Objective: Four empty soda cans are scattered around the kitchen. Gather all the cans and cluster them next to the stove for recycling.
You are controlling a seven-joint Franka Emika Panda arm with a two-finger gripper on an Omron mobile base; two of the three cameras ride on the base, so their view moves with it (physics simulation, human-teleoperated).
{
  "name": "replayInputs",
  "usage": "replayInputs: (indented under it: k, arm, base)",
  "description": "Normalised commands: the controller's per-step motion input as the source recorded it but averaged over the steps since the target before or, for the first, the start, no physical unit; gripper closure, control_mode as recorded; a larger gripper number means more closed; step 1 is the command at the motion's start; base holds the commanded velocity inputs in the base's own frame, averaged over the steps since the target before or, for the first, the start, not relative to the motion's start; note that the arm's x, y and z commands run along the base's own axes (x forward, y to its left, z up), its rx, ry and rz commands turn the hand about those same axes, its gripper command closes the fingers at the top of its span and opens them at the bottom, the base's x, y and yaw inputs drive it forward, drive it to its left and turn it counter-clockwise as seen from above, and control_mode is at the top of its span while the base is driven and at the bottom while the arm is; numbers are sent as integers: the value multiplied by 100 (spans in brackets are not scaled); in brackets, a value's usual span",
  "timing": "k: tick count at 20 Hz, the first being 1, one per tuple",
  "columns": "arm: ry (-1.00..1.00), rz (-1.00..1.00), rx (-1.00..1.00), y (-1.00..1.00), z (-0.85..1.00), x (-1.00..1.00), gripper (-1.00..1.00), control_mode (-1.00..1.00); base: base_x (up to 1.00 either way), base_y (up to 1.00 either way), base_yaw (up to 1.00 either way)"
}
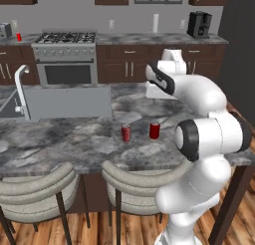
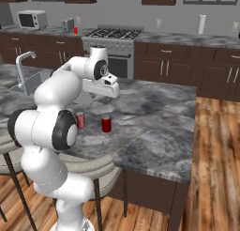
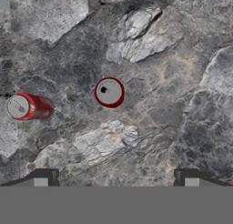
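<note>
Hand point(image 3: 113, 175) hangs open above two upright soda cans point(image 3: 109, 92) mid-island point(image 1: 74, 144), clear of edges.

My machine is a glossy white arm point(image 1: 199, 139) built from fat, rounded segments that look like moulded plastic shells. Where the segments meet I see dark charcoal joint rings point(image 1: 188, 139), round caps with a black band around a grey disc; another such dark disc point(image 2: 100, 69) sits near the wrist in the right base view. The hand block point(image 2: 104, 88) at the end is a flat white box with squared edges and a small dark mark on its side. From the hand camera, the gripper point(image 3: 116, 178) shows as two small dark finger tips point(image 3: 45, 176), square-cut, each with a paler grey patch. I see no cables, screws or lettering on the shells.
</note>
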Motion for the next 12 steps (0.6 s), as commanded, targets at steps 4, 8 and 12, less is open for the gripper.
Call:
replayInputs:
  k: [4, 8, 12]
  arm:
    - [-1, 2, 0, 0, -52, 50, -100, -100]
    - [-6, 3, 0, 0, -70, 37, -100, -100]
    - [-3, 3, 0, 0, -57, 39, -100, -100]
  base:
    - [0, 0, 0]
    - [0, 0, 0]
    - [0, 0, 0]
